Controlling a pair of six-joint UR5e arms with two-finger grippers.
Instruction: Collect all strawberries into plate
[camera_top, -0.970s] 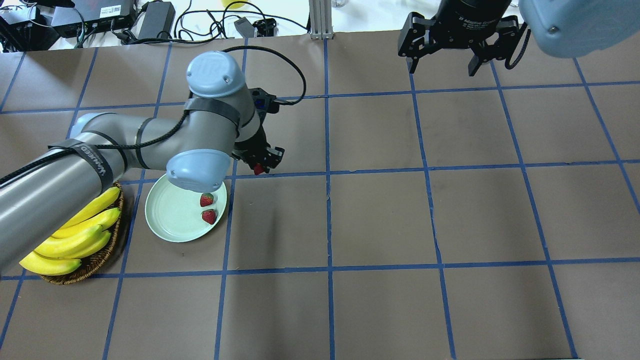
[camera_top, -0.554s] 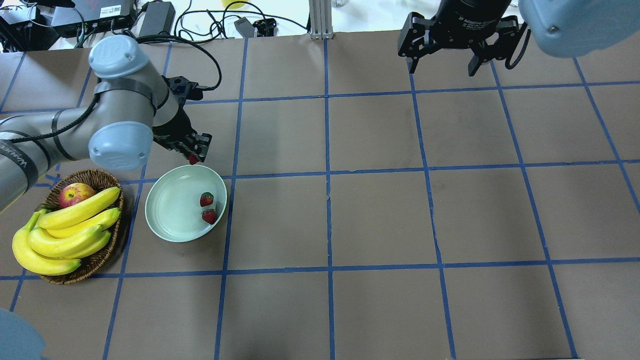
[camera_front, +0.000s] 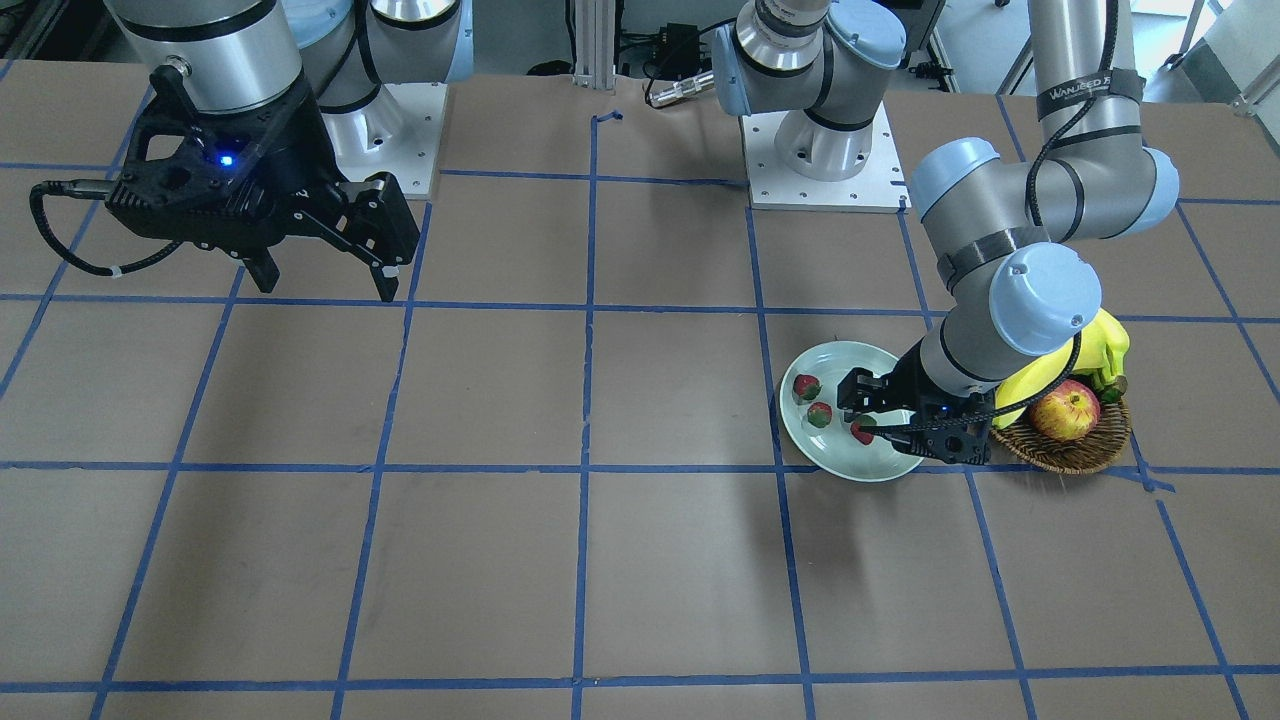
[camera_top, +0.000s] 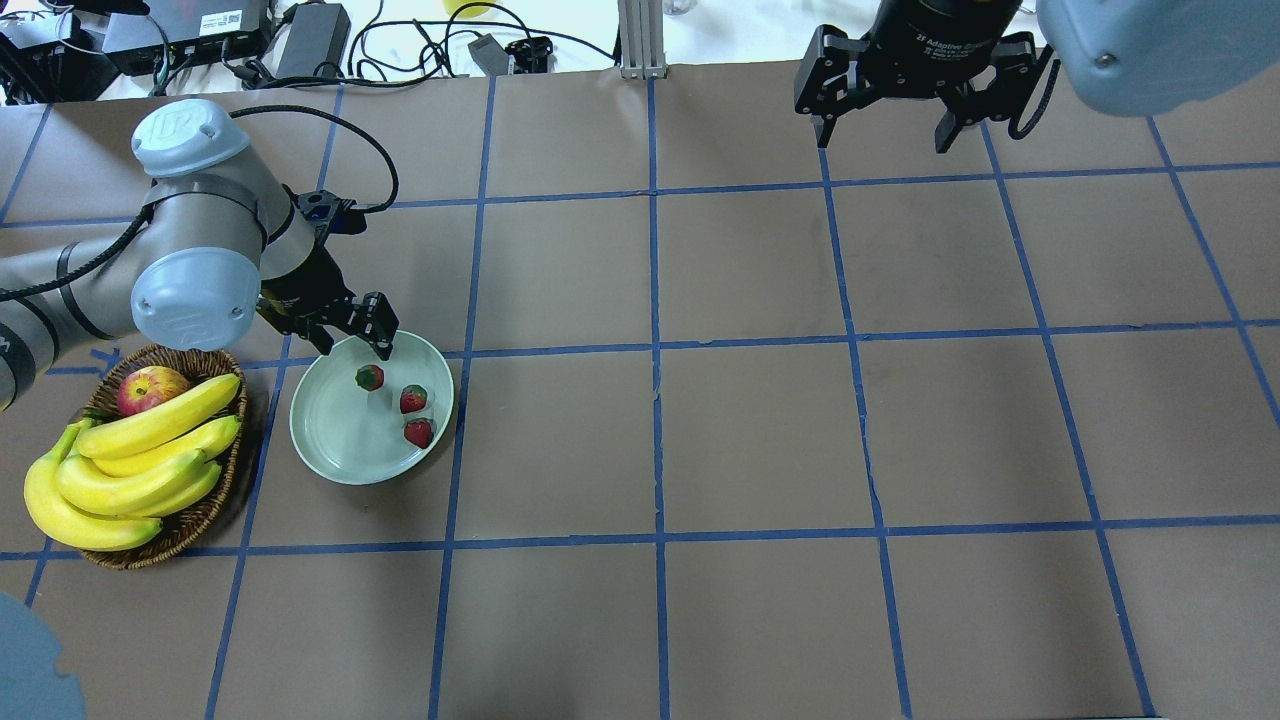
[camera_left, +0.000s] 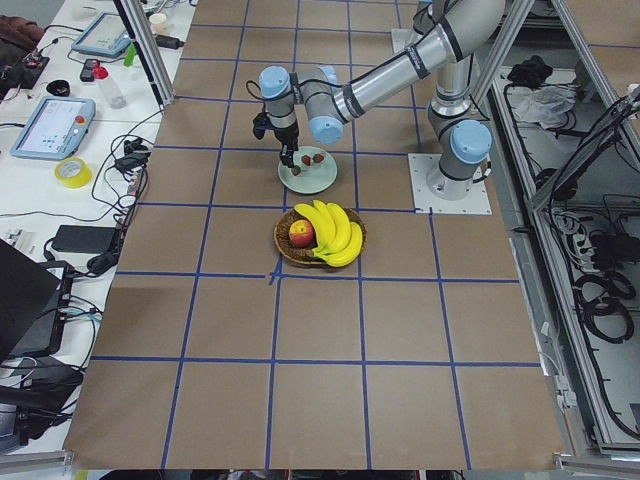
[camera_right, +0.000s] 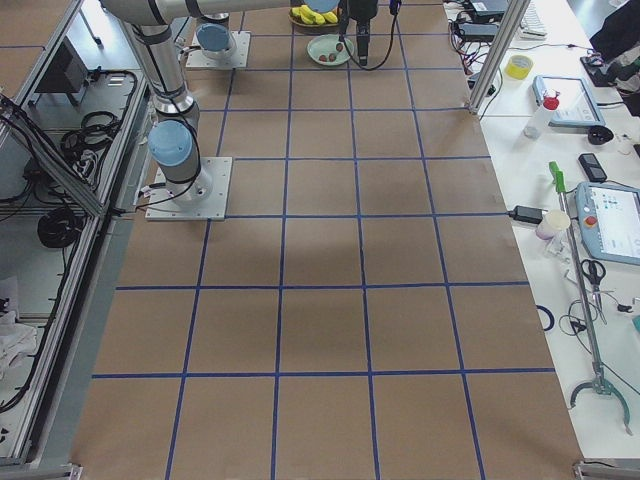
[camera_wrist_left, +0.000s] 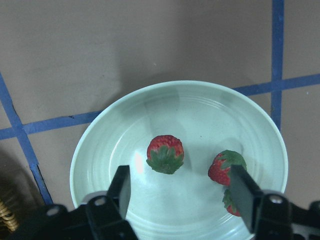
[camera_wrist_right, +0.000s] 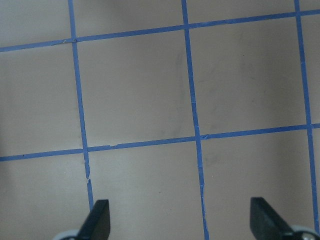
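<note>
**Strawberries all in plate, left gripper released**

Strawberries (camera_top: 413, 399): three counted, all inside the plate (camera_top: 325, 458). The plate is pale mint green and sits on the robot's left side of the table (camera_top: 760, 430). Two berries lie close together by the rim that faces the table centre. The third strawberry (camera_top: 369, 377) lies apart from that pair, nearer the plate's far rim in the overhead view. In the left wrist view it rests on the plate floor, green cap toward the camera, clear of both fingers (camera_wrist_left: 121, 186).

Left gripper (camera_top: 353, 347): poised over the far edge of the plate, jaws spread wide, nothing between the pads. The third strawberry sits just ahead of the fingertips and touches neither one.

Right gripper (camera_top: 883, 135): well apart from the plate, at the far right of the table. Jaws are spread wide and empty. The right wrist view shows only brown table covering and blue tape lines (camera_wrist_right: 192, 100) beneath it.

Basket (camera_top: 205, 520): dark wicker, just beside the plate on its outer side, with a narrow gap visible from overhead. It holds a bunch of bananas (camera_top: 140, 470) and one red-yellow apple (camera_top: 150, 388).
</note>
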